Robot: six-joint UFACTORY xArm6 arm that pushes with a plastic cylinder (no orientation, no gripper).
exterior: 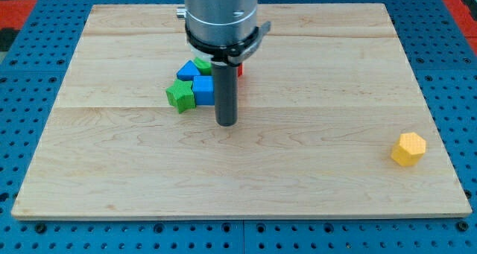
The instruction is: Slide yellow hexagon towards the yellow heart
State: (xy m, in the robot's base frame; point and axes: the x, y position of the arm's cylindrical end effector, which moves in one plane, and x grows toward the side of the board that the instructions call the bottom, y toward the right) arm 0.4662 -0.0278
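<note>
My tip [226,123] is sitting just right of the blue cube [203,91], well apart from the yellow hexagon [409,149]; no jaws here.

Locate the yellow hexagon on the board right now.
The yellow hexagon sits alone near the wooden board's lower right corner, far right of my tip and the block cluster.

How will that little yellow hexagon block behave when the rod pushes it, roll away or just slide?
The yellow hexagon lies on a flat face, so it will probably slide, not roll. It looks small and solid, so likely light and stiff. An off-centre push may turn it on the smooth wooden board. My tip is far off, by the block cluster.
</note>
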